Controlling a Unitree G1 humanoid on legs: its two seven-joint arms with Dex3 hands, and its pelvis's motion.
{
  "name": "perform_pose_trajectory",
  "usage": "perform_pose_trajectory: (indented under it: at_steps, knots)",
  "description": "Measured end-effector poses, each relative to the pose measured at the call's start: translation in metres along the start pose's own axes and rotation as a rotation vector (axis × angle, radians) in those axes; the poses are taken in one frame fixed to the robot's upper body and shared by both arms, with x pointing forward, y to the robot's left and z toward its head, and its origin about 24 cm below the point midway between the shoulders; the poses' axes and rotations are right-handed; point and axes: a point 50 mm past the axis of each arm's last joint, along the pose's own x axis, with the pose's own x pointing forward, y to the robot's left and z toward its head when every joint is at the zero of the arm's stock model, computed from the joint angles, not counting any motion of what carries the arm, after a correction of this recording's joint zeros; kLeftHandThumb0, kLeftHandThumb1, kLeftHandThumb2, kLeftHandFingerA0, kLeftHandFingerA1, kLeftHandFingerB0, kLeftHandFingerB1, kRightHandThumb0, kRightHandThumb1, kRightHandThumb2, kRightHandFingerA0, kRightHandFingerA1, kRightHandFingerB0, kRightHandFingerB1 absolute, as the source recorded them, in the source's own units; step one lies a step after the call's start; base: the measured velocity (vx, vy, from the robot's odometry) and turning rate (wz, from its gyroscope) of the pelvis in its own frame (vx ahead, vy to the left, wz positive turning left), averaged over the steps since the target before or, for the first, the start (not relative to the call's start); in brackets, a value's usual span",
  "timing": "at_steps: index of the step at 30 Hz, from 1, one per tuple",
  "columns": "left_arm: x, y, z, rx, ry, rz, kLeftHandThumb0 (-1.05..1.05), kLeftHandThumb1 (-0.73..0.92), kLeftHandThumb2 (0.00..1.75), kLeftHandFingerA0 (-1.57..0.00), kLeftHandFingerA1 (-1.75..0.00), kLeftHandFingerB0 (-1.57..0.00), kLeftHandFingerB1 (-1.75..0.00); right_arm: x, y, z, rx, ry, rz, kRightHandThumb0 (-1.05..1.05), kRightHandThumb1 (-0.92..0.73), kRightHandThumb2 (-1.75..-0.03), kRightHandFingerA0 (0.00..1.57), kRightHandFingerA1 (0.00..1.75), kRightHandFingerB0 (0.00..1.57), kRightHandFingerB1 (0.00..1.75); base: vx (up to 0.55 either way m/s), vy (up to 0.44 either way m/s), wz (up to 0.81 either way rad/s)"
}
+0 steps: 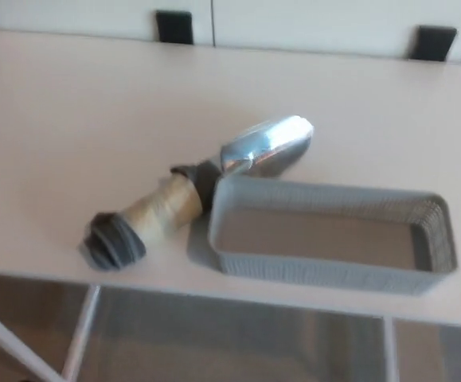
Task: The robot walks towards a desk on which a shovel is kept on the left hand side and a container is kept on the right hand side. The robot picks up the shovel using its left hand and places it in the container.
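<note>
Shovel (202, 191) lies centre frame on the pale counter (71, 119), shiny metal scoop upper right, tan handle with dark grey end cap lower left, just beside the grey ribbed container (330, 239); neither hand visible, fingers' state unknown.
</note>
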Motion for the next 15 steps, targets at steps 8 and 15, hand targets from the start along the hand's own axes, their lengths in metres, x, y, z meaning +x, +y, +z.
perform_pose_trajectory:
  at_steps: [8,15]
  knots:
    - [-0.002,0.002,0.001,-0.001,-0.005,0.011,-0.36,0.66,0.60,-0.47,-0.37,-0.41,-0.33,-0.007,0.005,0.012,-0.030,-0.061,0.012,-0.28,-0.53,-0.55,0.79,0.56,0.58,0.48,0.15,0.059,0.08]
    - [-0.005,0.001,-0.001,-0.004,-0.005,0.008,-0.37,0.67,0.59,-0.46,-0.36,-0.42,-0.33,-0.016,0.005,0.010,-0.036,-0.037,0.010,-0.27,-0.54,-0.55,0.79,0.57,0.56,0.47,0.09,-0.050,0.07]
